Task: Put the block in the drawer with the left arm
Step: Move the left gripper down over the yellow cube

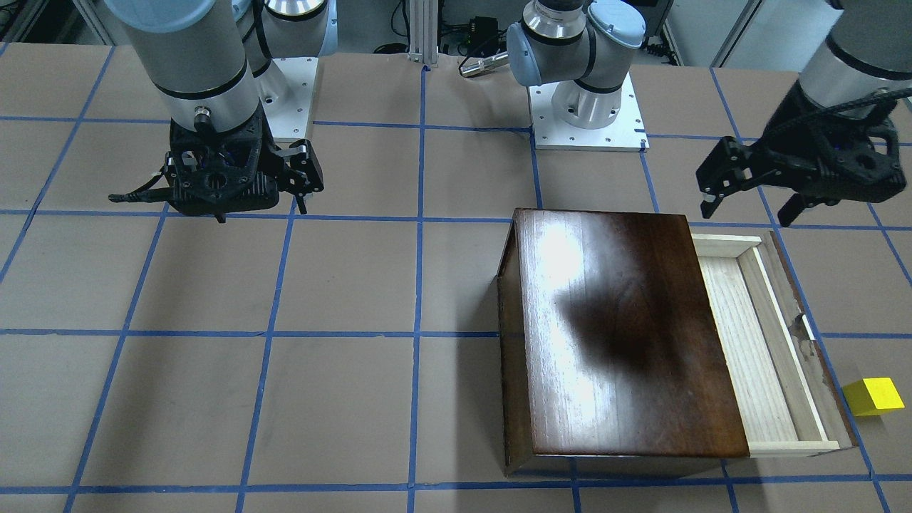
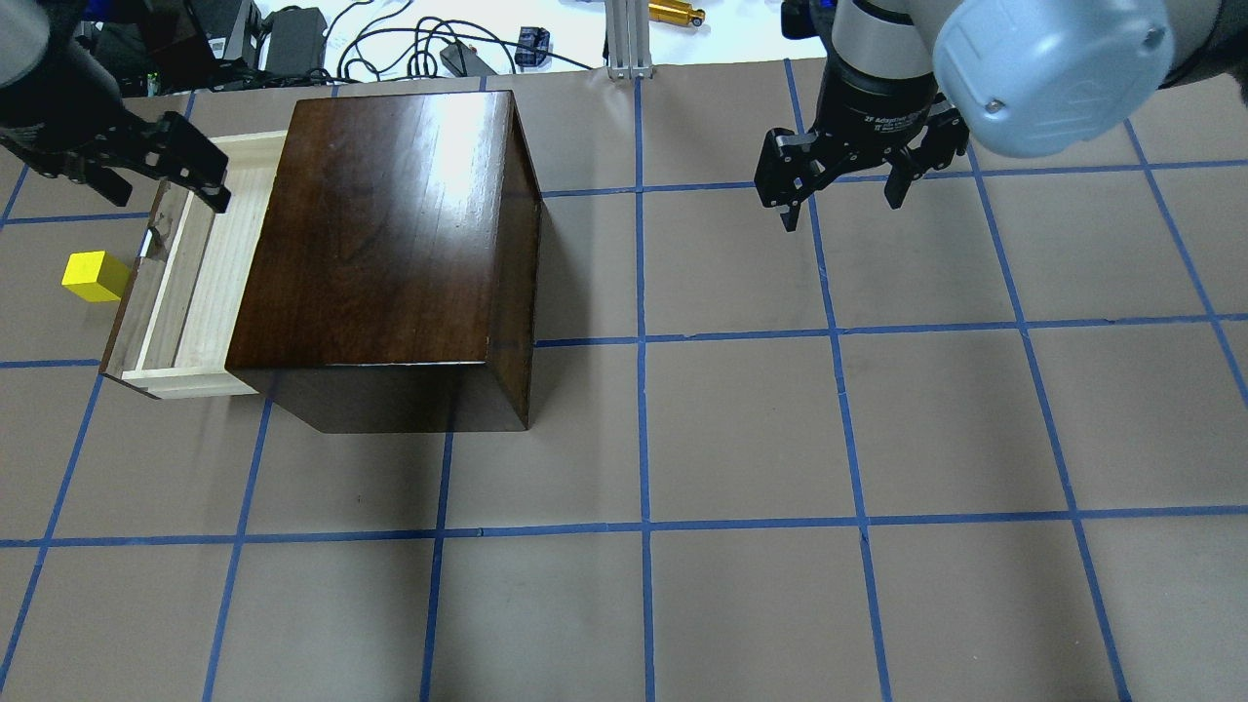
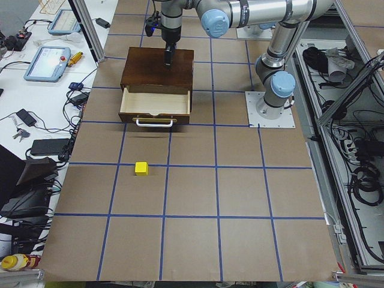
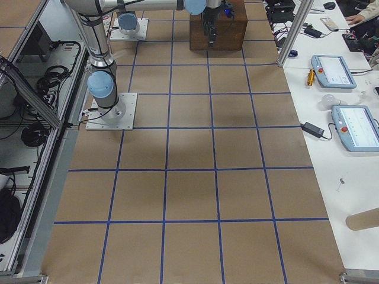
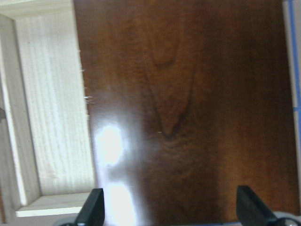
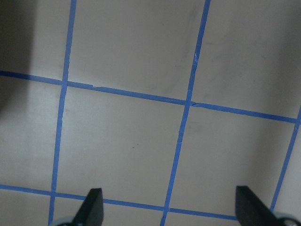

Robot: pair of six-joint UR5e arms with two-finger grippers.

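Drawer [image 1: 727,246] open, empty, ready; yellow block [image 1: 873,396] on table [image 1: 214,399] near its front panel; left gripper [image 1: 747,214] wide, empty, hovering by drawer; right gripper [image 2: 840,210] wide, parked aside.

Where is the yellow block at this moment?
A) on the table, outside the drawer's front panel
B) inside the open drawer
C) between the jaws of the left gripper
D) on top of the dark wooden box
A: the block lies on the table just outside the dark front panel of the drawer, whose visible part is bare. The left gripper, jaws open, holds nothing.
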